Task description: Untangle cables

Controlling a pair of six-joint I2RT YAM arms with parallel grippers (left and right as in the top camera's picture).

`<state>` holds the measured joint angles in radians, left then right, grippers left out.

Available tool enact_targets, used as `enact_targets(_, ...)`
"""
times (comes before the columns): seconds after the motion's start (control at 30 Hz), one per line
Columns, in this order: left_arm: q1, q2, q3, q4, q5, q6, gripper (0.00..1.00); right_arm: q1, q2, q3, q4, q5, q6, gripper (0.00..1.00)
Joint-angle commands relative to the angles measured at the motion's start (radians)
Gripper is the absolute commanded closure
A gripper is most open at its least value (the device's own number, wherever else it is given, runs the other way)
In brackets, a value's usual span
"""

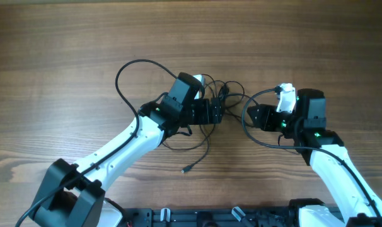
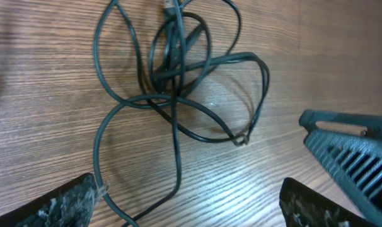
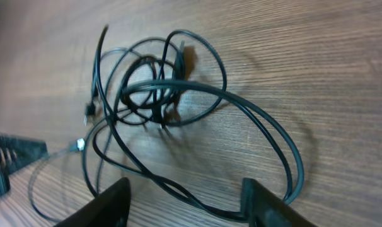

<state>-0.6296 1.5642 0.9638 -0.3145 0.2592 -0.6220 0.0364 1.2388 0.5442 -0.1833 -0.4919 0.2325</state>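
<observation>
Mid-table | cables (image 2: pixel 172 75) knotted just ahead of left gripper (image 2: pixel 191 202), the nearer arm | right gripper (image 3: pixel 185 195) off to their right | left spread wide, right part open, both empty.

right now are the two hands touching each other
Apart. The overhead view shows a strip of table and cables between the left hand and the right hand.

Thin black cables (image 2: pixel 172 94) lie tangled in overlapping loops.

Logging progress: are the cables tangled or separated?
Tangled: the cables form one bundle of loops crossing over each other, as both wrist views show.
</observation>
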Motion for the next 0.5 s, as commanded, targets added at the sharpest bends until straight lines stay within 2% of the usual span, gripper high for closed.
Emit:
enact_targets(0.0,-0.004,0.007,-0.005,0.0,-0.029,-0.045,0.03,0.023,0.026,0.003,-0.026,-0.003,-0.222,0.34)
enact_targets(0.17,-0.004,0.007,-0.005,0.0,-0.037,-0.045,0.0,0.076,0.031,0.003,-0.043,0.201,-0.303,0.36)
enact_targets(0.33,-0.003,0.007,-0.005,-0.002,-0.043,-0.044,0.0,0.088,0.06,0.003,-0.016,0.207,-0.311,0.36)
enact_targets(0.47,0.019,0.007,-0.005,-0.046,-0.143,-0.054,0.0,0.09,0.125,0.003,-0.016,0.207,-0.312,0.36)
